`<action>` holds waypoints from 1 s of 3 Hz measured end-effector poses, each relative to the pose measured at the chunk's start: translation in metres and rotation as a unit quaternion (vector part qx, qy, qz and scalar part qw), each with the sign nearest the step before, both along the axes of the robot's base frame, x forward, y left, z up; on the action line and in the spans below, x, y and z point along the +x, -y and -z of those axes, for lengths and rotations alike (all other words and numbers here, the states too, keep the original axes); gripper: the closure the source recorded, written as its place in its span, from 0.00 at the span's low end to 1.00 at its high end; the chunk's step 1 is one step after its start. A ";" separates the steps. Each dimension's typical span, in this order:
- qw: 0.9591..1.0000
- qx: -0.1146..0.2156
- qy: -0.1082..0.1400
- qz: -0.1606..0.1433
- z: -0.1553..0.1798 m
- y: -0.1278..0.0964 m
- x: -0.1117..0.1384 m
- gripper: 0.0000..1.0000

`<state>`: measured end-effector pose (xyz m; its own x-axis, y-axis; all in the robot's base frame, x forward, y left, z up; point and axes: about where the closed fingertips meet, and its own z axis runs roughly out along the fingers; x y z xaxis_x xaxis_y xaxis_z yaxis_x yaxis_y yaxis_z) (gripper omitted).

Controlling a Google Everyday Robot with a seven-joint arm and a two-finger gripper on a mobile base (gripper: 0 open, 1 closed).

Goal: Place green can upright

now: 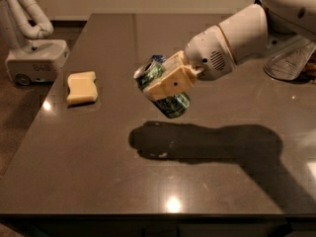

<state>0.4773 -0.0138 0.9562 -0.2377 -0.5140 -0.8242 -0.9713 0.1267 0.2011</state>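
The green can [174, 104] hangs above the middle of the worktop [98, 157], clear of it and tilted, silver top toward the left edge. We judge it is lifted so it can be stood up. Its label is shiny, mottled green. The pincer [163, 80] is clamped across its body. A yellow sponge [81, 87] lies near the left edge.
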 end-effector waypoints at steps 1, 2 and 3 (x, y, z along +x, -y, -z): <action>0.996 0.082 -0.022 0.034 -0.005 -0.001 -0.004 1.00; 0.986 0.155 -0.019 0.052 -0.005 -0.001 -0.006 1.00; 0.977 0.204 0.025 0.054 0.004 -0.003 -0.007 1.00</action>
<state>0.4704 -0.0111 0.9523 -0.2262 -0.1144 -0.9673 -0.9668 0.1474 0.2087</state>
